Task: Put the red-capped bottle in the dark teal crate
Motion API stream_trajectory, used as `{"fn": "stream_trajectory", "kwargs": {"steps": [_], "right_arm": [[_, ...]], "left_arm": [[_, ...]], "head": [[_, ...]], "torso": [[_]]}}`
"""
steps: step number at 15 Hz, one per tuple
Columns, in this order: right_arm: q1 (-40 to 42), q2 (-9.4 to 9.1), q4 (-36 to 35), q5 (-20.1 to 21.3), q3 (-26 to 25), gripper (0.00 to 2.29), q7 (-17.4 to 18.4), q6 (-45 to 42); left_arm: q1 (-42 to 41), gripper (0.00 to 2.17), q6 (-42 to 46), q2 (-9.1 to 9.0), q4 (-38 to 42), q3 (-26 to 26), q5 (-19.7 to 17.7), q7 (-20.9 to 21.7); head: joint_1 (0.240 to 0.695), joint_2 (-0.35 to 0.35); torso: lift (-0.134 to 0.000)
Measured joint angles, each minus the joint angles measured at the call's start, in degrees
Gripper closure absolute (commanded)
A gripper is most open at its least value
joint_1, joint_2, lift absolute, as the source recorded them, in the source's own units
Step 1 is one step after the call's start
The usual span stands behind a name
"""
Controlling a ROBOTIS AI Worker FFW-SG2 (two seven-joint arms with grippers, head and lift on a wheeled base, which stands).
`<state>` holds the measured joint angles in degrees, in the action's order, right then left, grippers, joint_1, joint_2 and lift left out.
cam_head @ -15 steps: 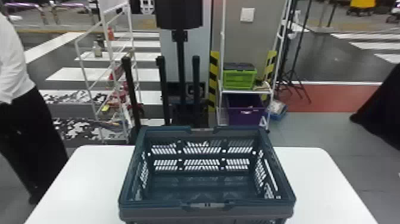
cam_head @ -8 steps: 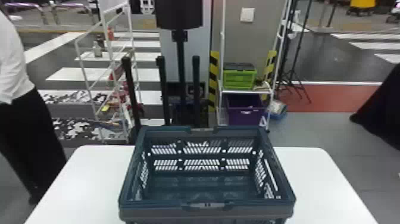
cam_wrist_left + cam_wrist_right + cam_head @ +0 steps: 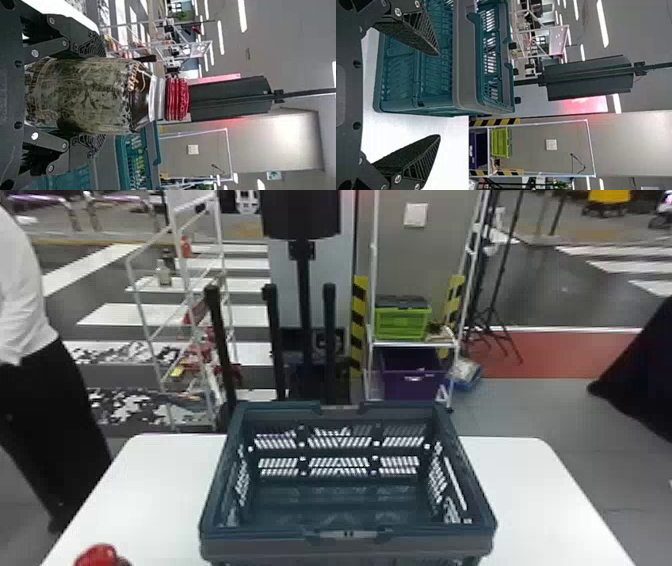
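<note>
Left gripper (image 3: 99,95): jaws closed around the body of the bottle (image 3: 81,93), one finger on each side, seen in the left wrist view. Bottle upright, red cap (image 3: 177,99) on top, silvery band at the neck, gold script on the dark shoulder. In the head view the cap appears at the bottom edge, left of the crate's near left corner — bottle outside the crate, apart from it.

Dark teal crate (image 3: 260,546): upright on the white table (image 3: 540,495), open top, slotted walls.

Right gripper (image 3: 439,95): jaws spread wide, with the crate and white tabletop beyond the fingers in the right wrist view.

Background, head view: green box (image 3: 402,324) on a rack shelf, purple bin (image 3: 412,385) below it — both beyond the table.
</note>
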<state>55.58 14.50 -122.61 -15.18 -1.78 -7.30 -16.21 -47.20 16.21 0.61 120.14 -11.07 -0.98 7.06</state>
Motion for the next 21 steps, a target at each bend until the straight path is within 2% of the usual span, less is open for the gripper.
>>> {"fn": "stream_trajectory", "kwargs": {"steps": [3,6,7,9,11,12,13,14,16,18,21], "right_arm": [[0.2,0.0,-0.1,0.0,-0.1,0.15,0.0,-0.1],[0.8,0.0,-0.2,0.0,-0.3,0.15,0.0,-0.2],[0.9,-0.06,-0.2,0.0,-0.4,0.15,0.0,-0.3],[1.5,-0.53,-0.1,0.0,-0.8,0.15,0.0,-1.0],[2.0,-1.1,-0.3,0.1,-1.1,0.15,0.0,-1.3],[2.2,-1.41,-0.4,0.2,-1.2,0.15,0.0,-1.4],[2.3,-1.64,-0.5,0.3,-1.5,0.15,0.0,-1.5],[2.4,-1.88,-0.5,0.3,-1.7,0.15,0.0,-1.5],[2.8,-2.46,-0.3,0.3,-1.9,0.15,0.0,-2.2],[3.1,-3.0,0.2,0.3,-2.3,0.15,0.0,-3.1],[3.4,-3.54,0.6,0.2,-2.7,0.15,0.0,-4.0]], "left_arm": [[4.9,2.12,-19.3,0.0,9.3,-5.4,-0.8,3.5],[12.5,2.12,-42.1,0.09,18.5,-8.2,-0.2,4.0],[15.1,2.12,-48.8,0.79,20.4,-8.3,-0.2,4.3],[21.6,2.12,-62.3,3.66,22.9,-7.1,-0.1,5.8],[27.4,2.12,-68.5,6.37,22.4,-3.1,0.7,6.1],[30.4,2.12,-71.6,8.41,21.6,-0.7,0.9,6.0],[34.3,2.12,-76.5,11.36,20.6,2.2,0.9,6.7],[38.5,2.12,-81.7,13.45,18.8,4.9,0.9,9.1],[45.3,2.12,-85.6,14.56,13.5,9.2,1.6,14.6],[52.1,2.12,-86.1,14.67,6.3,14.8,3.9,20.4],[60.0,2.12,-86.1,14.65,-3.0,22.0,6.8,24.5]], "head": [[0.499,0.0],[0.499,0.0],[0.499,0.0],[0.499,0.0],[0.499,0.0],[0.499,0.0],[0.499,0.0],[0.499,0.0],[0.499,0.0],[0.499,0.0],[0.499,0.0]], "torso": [[0.0],[0.0],[0.0],[0.0],[0.0],[0.0],[0.0],[0.0],[0.0],[0.0],[0.0]]}}
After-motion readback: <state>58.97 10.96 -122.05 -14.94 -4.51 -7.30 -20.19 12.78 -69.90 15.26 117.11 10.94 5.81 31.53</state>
